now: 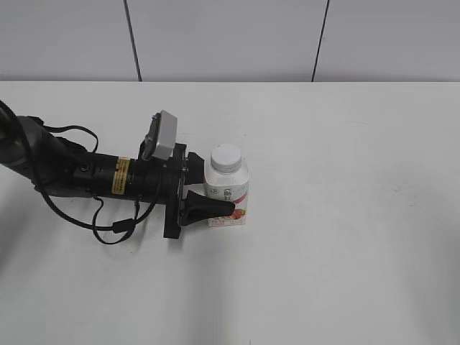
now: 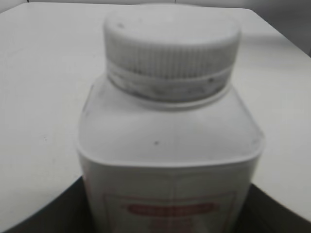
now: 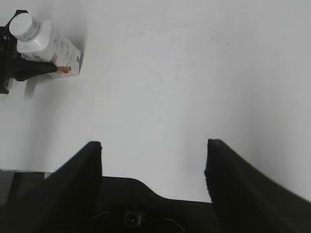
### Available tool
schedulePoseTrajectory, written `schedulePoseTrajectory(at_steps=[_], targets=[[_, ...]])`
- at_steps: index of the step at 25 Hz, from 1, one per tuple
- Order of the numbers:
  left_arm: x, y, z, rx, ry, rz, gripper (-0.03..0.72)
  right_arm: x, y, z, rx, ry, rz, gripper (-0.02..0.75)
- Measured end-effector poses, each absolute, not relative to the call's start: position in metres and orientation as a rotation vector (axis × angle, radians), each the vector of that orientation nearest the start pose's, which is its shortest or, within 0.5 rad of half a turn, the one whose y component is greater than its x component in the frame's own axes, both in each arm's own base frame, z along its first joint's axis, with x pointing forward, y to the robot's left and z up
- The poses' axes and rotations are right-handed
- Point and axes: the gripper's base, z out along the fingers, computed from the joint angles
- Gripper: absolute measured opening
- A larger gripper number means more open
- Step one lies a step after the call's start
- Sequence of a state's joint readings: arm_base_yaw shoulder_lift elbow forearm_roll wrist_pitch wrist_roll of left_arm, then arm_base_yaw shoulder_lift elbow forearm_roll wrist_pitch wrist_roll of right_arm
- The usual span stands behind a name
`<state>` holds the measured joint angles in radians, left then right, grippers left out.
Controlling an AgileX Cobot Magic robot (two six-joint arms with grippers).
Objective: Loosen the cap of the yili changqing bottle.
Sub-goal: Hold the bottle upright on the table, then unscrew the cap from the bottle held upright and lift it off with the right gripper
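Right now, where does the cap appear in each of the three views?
Exterior view: the cap is left of center, on top of the bottle.
Left wrist view: it fills the upper middle, close up and blurred.
Right wrist view: it is small, in the top left corner.
Shared landmark: the bottle under the cap, held by the left end effector.

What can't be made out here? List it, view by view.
- Exterior view: right claw out of frame.
- Left wrist view: left claw fingertips hidden behind the bottle; label print blurred.
- Right wrist view: bottle small and distant; whether the cap is loosened, unclear.
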<state>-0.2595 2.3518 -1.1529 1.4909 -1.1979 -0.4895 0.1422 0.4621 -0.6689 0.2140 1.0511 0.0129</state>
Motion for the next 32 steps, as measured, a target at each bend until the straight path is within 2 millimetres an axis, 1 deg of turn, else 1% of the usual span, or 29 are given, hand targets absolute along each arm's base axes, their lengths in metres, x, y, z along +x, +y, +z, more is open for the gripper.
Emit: schedulePoseTrajectory(at_steps=[4,7,11,14,17,19,20,27,32], targets=[[0.343,-0.179,0.055,1.437,1.421,-1.072,0.415,0.102,0.033,0.339,-0.061,2.426,0.384,0.526],[0.343,-0.179,0.054,1.44,1.42,-1.073,0.415,0.14,0.041,0.347,-0.022,2.532,0.429,0.526],[0.343,-0.179,0.055,1.443,1.416,-1.077,0.414,0.185,0.052,0.351,0.008,2.65,0.499,0.526],[0.343,-0.179,0.055,1.443,1.416,-1.077,0.414,0.218,0.061,0.348,0.054,2.716,0.573,0.526],[0.343,-0.179,0.055,1.444,1.415,-1.078,0.414,0.248,0.07,0.339,0.13,2.776,0.63,0.526],[0.343,-0.179,0.055,1.444,1.415,-1.078,0.414,0.262,0.08,0.333,0.13,2.812,0.641,0.526],[0.342,-0.179,0.055,1.445,1.414,-1.079,0.414,0.268,0.088,0.329,0.11,2.832,0.646,0.526],[0.342,-0.179,0.055,1.446,1.414,-1.079,0.414,0.299,0.16,0.307,-0.066,2.949,0.625,0.526],[0.342,-0.179,0.055,1.447,1.413,-1.08,0.414,0.32,0.197,0.294,-0.099,2.979,0.594,0.526]])
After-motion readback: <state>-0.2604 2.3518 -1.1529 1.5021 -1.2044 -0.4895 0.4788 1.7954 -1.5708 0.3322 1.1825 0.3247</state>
